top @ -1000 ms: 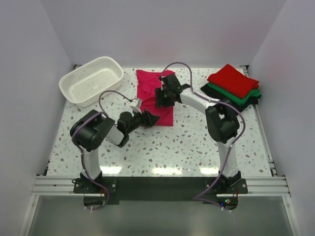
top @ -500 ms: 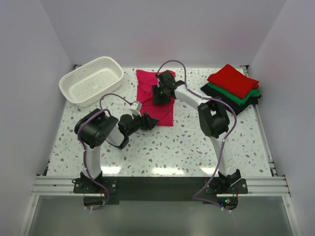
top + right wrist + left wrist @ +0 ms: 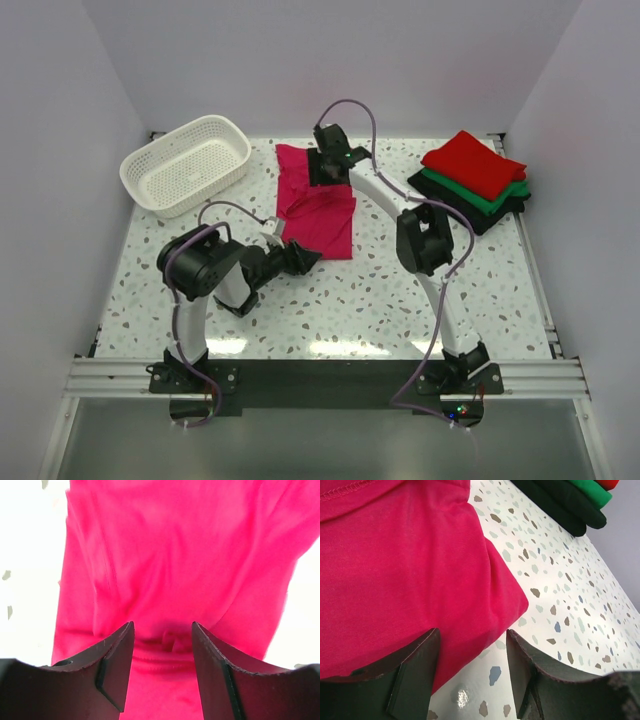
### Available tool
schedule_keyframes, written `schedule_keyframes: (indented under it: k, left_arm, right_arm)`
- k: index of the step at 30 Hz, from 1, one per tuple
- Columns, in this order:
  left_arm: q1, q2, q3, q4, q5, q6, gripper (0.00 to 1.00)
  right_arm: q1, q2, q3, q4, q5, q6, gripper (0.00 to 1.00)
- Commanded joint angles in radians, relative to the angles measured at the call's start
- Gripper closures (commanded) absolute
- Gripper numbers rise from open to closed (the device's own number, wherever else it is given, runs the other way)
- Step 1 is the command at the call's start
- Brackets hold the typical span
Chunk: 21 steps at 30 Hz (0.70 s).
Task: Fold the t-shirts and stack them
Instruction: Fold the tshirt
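While the pink t-shirt [image 3: 320,212] lies part-folded on the table [image 3: 400,290], the R gripper [image 3: 324,166] has slid up to its far end & the L gripper [image 3: 303,256] has backed off to its near edge, both w/ jaws apart, prob. set for the next fold.

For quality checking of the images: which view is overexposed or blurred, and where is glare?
Right wrist view: table blown out to white, pink t-shirt soft. Left wrist view: sharp, one small glint on the table. Top view: even light, bright strips reflected at the near edge.
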Motion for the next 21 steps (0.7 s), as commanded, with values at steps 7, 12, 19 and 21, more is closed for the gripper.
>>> schedule_keyframes:
  k: [7,12,19,21]
  left_arm:
    - [-0.029,-0.063,-0.059,-0.066,0.01,0.014,0.39]
    - [-0.046,-0.149,-0.051,-0.133,-0.005,0.033,0.39]
    - [-0.068,-0.213,-0.039,-0.156,-0.042,0.052,0.39]
    - [-0.082,-0.227,-0.027,-0.161,-0.059,0.066,0.39]
  right_arm:
    - [-0.008,-0.197,-0.075,0.04,0.069,-0.027,0.44]
    - [-0.006,-0.411,-0.365,0.093,-0.008,-0.045,0.43]
    - [0.07,-0.455,-0.545,0.141,-0.096,-0.051,0.44]
    - [0.08,-0.429,-0.526,0.136,-0.132,-0.047,0.44]
